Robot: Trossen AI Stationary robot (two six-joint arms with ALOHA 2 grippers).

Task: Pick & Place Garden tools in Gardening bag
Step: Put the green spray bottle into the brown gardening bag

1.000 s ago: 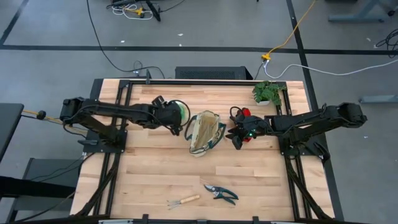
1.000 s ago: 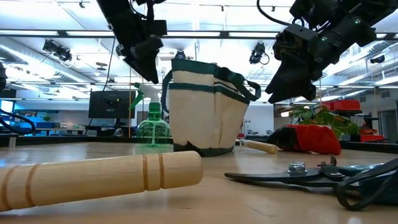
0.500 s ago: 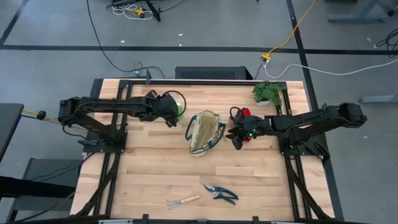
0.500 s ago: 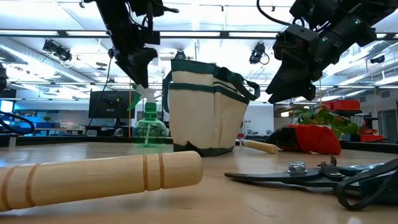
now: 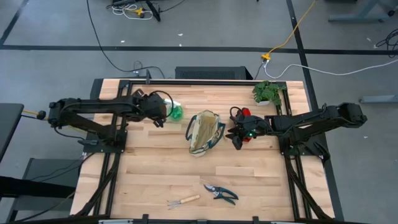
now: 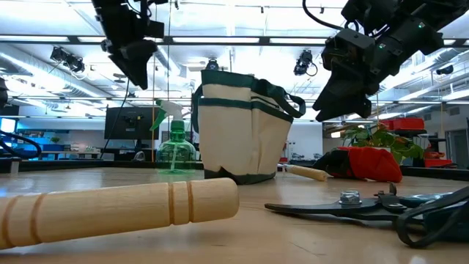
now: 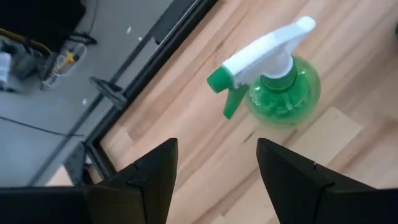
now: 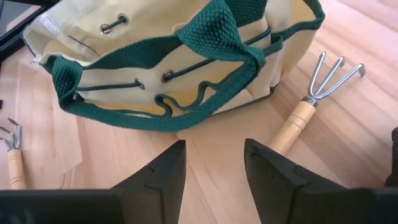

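The gardening bag [image 5: 206, 132] stands upright near the middle of the tabletop [image 5: 155, 174], with the spray bottle [image 5: 176, 112] just to its left and the gloves [image 5: 244, 117] to its right. A hand rake [image 8: 314, 94] lies between bag and gloves, while the potted plant [image 5: 268, 91] sits at the far right corner. Near the front edge, a second hand rake [image 5: 183, 200] lies left of the pruning shears [image 5: 221, 193].

The left gripper [image 5: 159, 114] hovers raised left of the gardening bag [image 5: 205, 133], fingers spread, empty. The right gripper [image 5: 237, 135] hangs just right of the bag, fingers parted, empty.
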